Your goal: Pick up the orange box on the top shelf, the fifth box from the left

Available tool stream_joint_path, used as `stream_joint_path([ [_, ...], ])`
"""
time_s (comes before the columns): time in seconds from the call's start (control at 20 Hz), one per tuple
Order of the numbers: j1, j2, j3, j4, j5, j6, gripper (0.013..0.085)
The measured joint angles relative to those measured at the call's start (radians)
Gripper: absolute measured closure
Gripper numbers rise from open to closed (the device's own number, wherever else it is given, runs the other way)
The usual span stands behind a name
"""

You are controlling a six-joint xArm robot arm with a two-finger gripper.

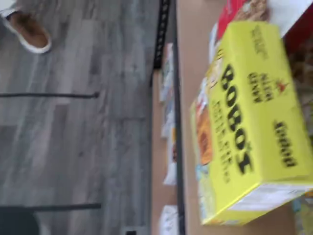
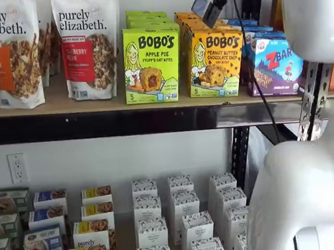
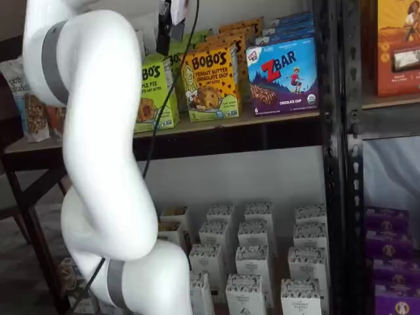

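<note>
The orange box (image 2: 214,63) is a yellow-orange BOBO'S Peanut Butter Chocolate Chip carton. It stands upright on the top shelf (image 2: 95,102), between the lime-green BOBO'S Apple Pie carton (image 2: 151,63) and the blue ZBAR carton (image 2: 275,63). It also shows in a shelf view (image 3: 210,82) on the shelf board (image 3: 216,125). My gripper (image 2: 208,3) hangs from the view's top edge, just above the orange box's upper left corner, and also shows in a shelf view (image 3: 167,25). Its fingers show dark, with no plain gap. The wrist view shows mainly the lime-green carton (image 1: 249,122).
Two purely elizabeth bags (image 2: 87,44) stand left of the cartons. Small white boxes (image 2: 184,217) fill the lower shelf. My white arm (image 3: 98,164) stands between camera and shelves. A black upright (image 3: 335,131) sits right of the ZBAR carton (image 3: 283,75). A shoe (image 1: 29,32) is on the floor.
</note>
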Motion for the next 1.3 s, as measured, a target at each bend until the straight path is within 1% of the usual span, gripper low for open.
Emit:
stream_joint_path([
  [0.1, -0.001, -0.002, -0.002, 0.012, -0.011, 0.004, 0.0130],
  [0.3, 0.004, -0.004, -0.006, 0.005, -0.008, 0.009, 0.0130],
  [0.7, 0.005, -0.059, 0.079, 0.020, -0.073, -0.001, 0.0130],
  [0.95, 0.011, -0.108, 0.170, 0.019, -0.170, -0.018, 0.0130],
  [1.1, 0.007, -0.132, 0.223, 0.033, -0.243, -0.035, 0.0130],
  [1.3, 0.001, -0.143, 0.266, 0.040, -0.324, -0.058, 0.0130],
])
